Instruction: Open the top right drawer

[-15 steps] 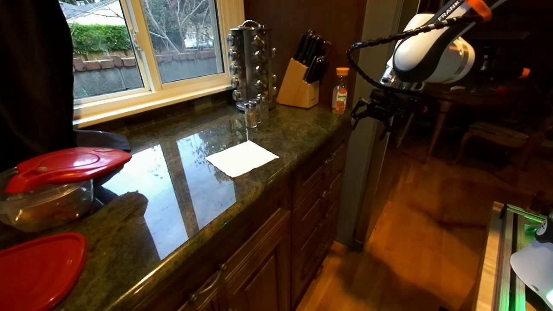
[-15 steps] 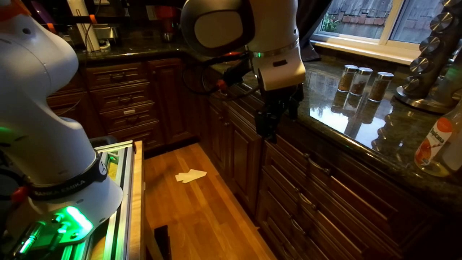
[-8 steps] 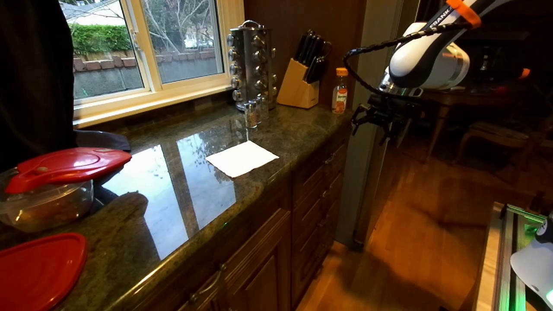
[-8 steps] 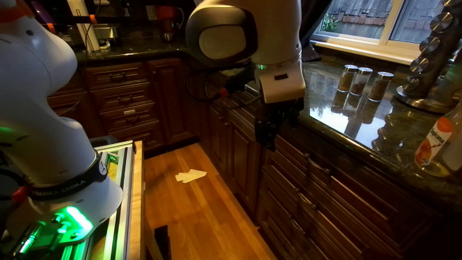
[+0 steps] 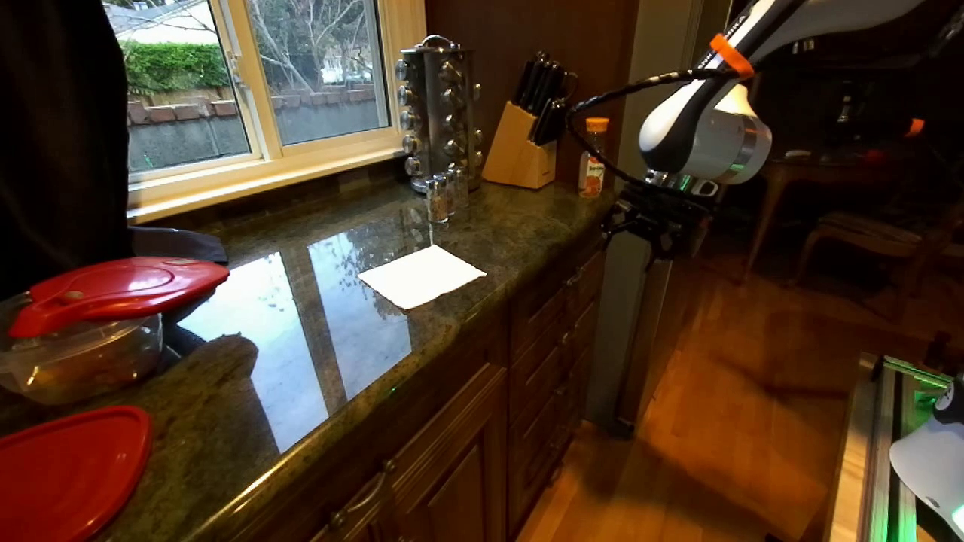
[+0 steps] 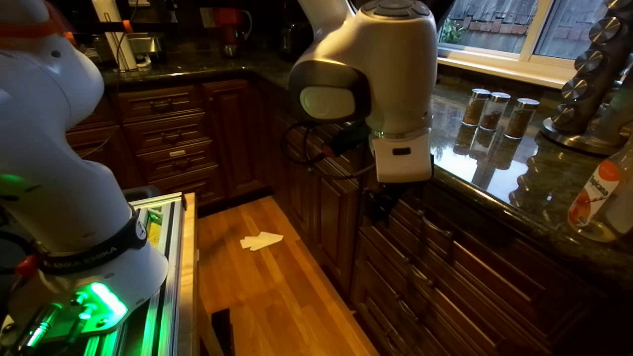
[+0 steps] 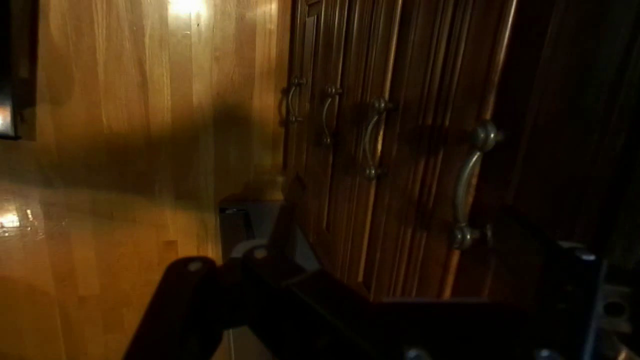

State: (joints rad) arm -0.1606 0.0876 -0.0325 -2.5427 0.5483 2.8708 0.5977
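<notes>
The top right drawer [image 6: 494, 267] has a dark brown wood front and sits flush in its cabinet, just under the counter edge. Its curved metal handle [image 7: 466, 185] is nearest of the handles in the wrist view; the same handle [image 6: 435, 225] shows in an exterior view. My black gripper [image 5: 629, 245] hangs in front of the drawer stack, close to the top drawer's height. In the wrist view its fingers [image 7: 295, 260] stand wide apart, with nothing gripped between them; the handle lies beyond them. The wrist partly hides the gripper [image 6: 383, 202] in an exterior view.
Lower drawers with like handles [image 6: 420, 274] lie beneath. The granite counter [image 5: 520, 241] overhangs them and carries a juice bottle [image 5: 593, 165], knife block [image 5: 520, 150], spice jars [image 6: 521, 118] and a white paper [image 5: 422, 277]. A wooden cart edge [image 6: 188, 277] stands opposite.
The arm has come down, with the gripper shifting left toward the drawers in an exterior view. Its jaws have stayed apart, and the drawer has not moved.
</notes>
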